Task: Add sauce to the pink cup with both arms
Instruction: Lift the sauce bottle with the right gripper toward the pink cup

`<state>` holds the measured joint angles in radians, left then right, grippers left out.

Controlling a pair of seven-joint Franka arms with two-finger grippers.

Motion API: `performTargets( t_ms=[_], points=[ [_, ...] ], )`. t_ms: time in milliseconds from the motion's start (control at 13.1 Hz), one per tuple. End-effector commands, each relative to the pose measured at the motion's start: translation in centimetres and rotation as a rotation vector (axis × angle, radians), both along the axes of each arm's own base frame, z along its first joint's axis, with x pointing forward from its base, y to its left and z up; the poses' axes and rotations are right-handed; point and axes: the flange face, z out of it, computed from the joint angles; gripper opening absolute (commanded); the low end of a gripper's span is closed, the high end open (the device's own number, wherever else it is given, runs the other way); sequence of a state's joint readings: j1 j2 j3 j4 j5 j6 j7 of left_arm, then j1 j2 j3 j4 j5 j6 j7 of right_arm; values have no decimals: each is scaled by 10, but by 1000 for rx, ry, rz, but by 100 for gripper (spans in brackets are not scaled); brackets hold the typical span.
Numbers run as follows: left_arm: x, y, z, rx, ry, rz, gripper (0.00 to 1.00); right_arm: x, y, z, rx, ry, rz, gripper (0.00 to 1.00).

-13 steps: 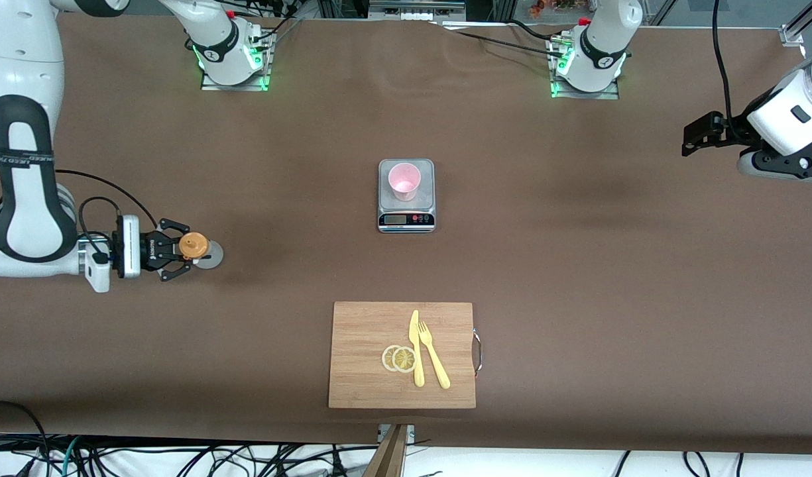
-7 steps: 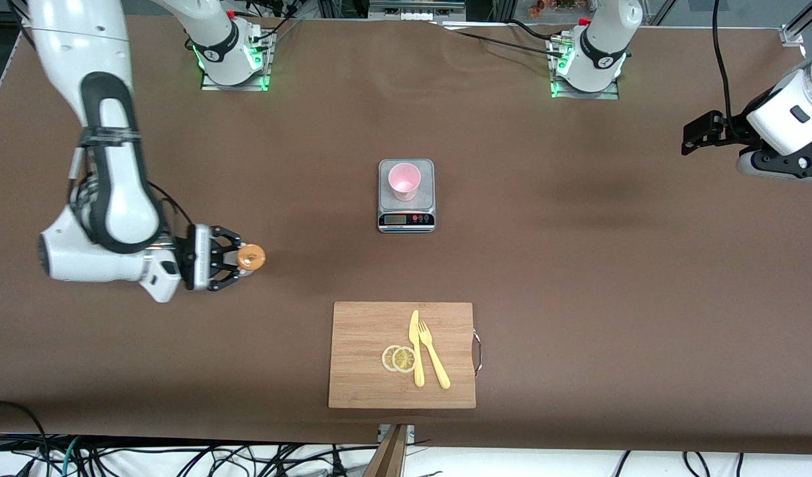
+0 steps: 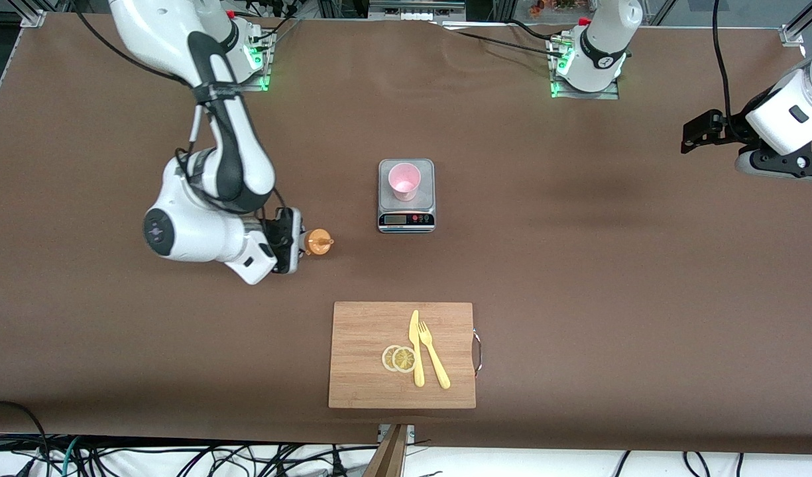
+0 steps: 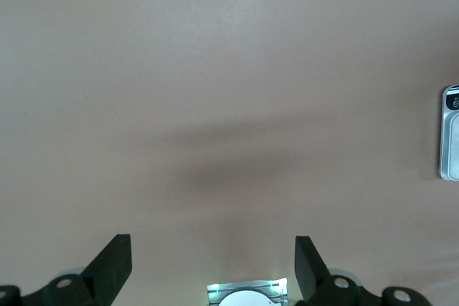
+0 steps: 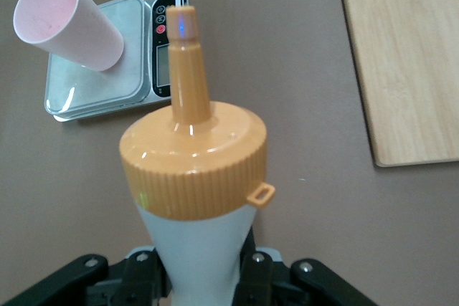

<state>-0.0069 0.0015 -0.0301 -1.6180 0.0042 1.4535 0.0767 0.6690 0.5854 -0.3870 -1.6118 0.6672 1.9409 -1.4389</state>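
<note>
The pink cup [image 3: 405,181] stands on the grey scale [image 3: 406,220] at mid-table; it also shows in the right wrist view [image 5: 64,23]. My right gripper [image 3: 302,242] is shut on the sauce bottle [image 3: 317,242], whose orange nozzle cap [image 5: 192,155] points toward the scale. The bottle hangs over bare table between the right arm's end and the scale. My left gripper [image 3: 692,134] waits open and empty in the air at the left arm's end; its black fingers [image 4: 115,263] are spread wide.
A wooden cutting board [image 3: 366,354] lies nearer the front camera than the scale, with lemon slices [image 3: 399,358], a yellow knife [image 3: 415,348] and a fork [image 3: 434,355] on it. The board's edge shows in the right wrist view [image 5: 409,69].
My right arm has carried the sauce bottle from the right arm's end of the table toward the scale. The left arm has not moved.
</note>
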Motion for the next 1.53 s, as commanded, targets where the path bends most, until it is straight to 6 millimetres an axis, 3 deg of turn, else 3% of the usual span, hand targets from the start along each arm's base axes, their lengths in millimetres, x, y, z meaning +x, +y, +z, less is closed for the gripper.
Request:
performTargets(
  t_ms=[0, 382, 687, 1145, 1450],
  points=[
    [-1, 1, 3, -4, 3, -9, 100, -22, 30, 18, -75, -1, 2, 35],
    [-1, 0, 4, -6, 2, -9, 100, -64, 76, 33, -203, 11, 29, 36],
    [-1, 1, 3, -6, 3, -7, 100, -92, 89, 28, -279, 36, 46, 36],
    [-1, 0, 3, -6, 3, -12, 100, -115, 117, 23, -350, 40, 59, 36],
    [-1, 1, 3, -6, 5, -9, 100, -128, 131, 9, -388, 54, 70, 36]
  ],
)
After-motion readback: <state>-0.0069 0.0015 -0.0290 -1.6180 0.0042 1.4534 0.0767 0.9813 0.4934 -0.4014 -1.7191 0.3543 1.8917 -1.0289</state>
